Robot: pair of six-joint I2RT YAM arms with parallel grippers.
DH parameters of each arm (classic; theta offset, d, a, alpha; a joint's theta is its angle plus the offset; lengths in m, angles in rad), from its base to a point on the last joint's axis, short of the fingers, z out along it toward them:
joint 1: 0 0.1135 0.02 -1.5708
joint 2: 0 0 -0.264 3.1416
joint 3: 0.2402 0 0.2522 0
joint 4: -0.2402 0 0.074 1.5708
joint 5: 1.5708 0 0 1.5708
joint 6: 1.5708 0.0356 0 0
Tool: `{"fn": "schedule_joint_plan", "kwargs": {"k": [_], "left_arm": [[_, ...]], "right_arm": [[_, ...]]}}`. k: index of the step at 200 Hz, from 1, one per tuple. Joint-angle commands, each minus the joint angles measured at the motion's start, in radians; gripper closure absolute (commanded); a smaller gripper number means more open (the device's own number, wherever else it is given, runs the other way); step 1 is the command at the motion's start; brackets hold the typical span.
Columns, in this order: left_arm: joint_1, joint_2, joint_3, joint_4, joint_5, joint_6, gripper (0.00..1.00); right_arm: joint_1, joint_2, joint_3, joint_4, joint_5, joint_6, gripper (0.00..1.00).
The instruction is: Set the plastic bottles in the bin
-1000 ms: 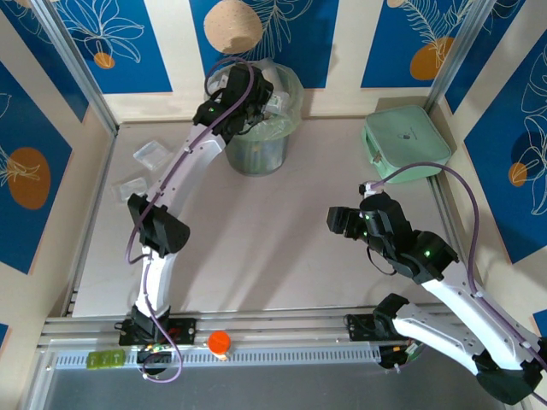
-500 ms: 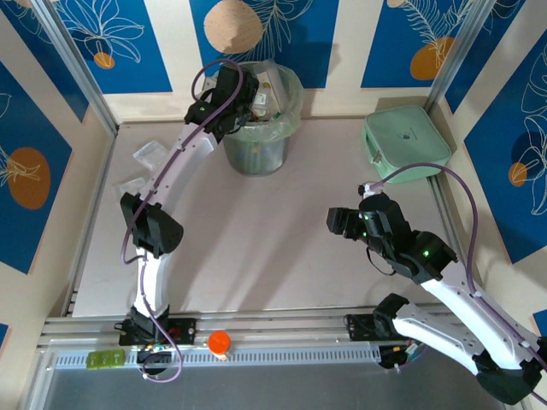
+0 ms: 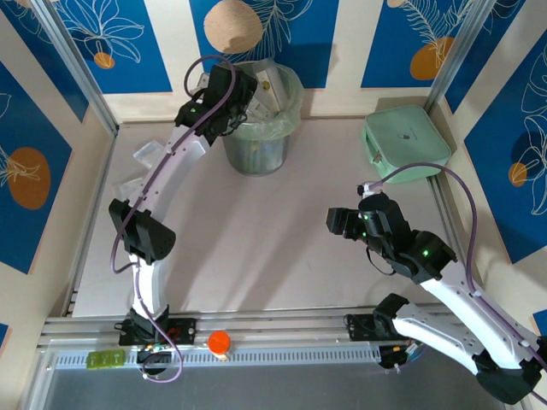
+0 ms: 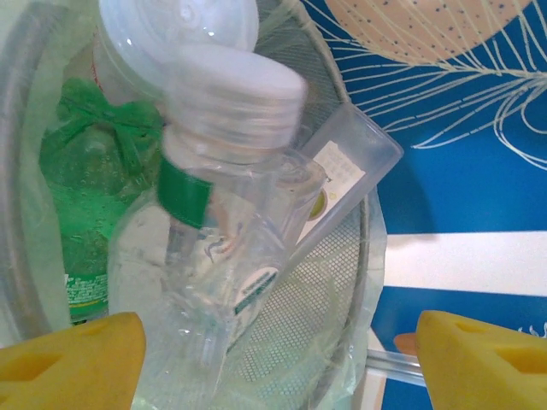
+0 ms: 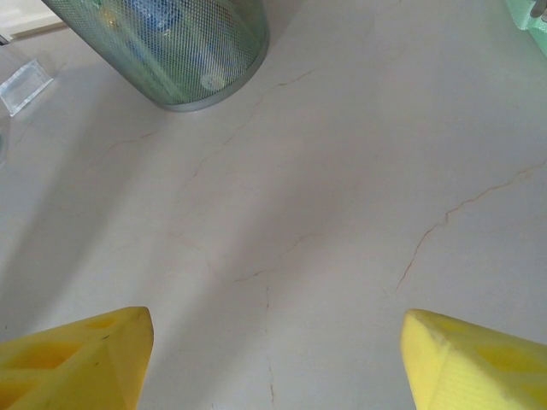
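Note:
The pale green bin (image 3: 263, 137) stands at the back of the table with its clear liner. In the left wrist view its inside (image 4: 342, 282) holds a clear bottle (image 4: 224, 184) with a white cap and green band. A green bottle (image 4: 85, 205) lies beside it, and a flat clear tray (image 4: 346, 166) leans on the wall. My left gripper (image 3: 224, 92) hovers at the bin's left rim, open (image 4: 282, 363) with nothing between its fingers. My right gripper (image 3: 339, 222) is open (image 5: 273, 359) above bare tabletop, far from the bin (image 5: 171, 47).
A mint green square box (image 3: 405, 142) sits at the back right. Two flat clear trays (image 3: 151, 154) (image 3: 132, 183) lie left of the bin, under the left arm; one tray edge (image 5: 24, 85) shows in the right wrist view. An orange cap (image 3: 220, 342) rests on the front rail.
The left gripper has drawn leftward from over the bin's mouth to its left rim, and its elbow has swung left. The right arm has not moved.

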Motion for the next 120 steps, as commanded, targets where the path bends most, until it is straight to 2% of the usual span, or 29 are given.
{"fn": "schedule_joint_plan", "kwargs": {"k": [1,17,38,67,90,120], "left_arm": [[0.01,-0.046,-0.01,-0.024,0.018,0.089,0.19],[0.016,-0.044,-0.01,-0.023,0.022,0.129,0.24],[0.035,-0.022,0.012,0.004,0.036,0.219,0.39],[0.071,0.061,0.125,0.009,0.128,0.332,0.53],[0.085,0.15,0.246,-0.038,0.182,0.395,0.54],[0.101,0.2,0.245,-0.036,0.243,0.412,0.54]], "right_arm": [[0.006,0.006,0.016,0.015,-0.008,-0.012,0.23],[0.006,0.007,0.016,0.017,-0.01,-0.01,0.24],[0.006,0.004,0.013,0.012,-0.011,-0.01,0.24],[0.007,0.001,0.009,0.004,-0.007,-0.012,0.24],[0.006,0.002,0.003,0.007,-0.006,-0.013,0.24],[0.006,0.009,-0.004,0.017,-0.007,-0.015,0.24]]}}
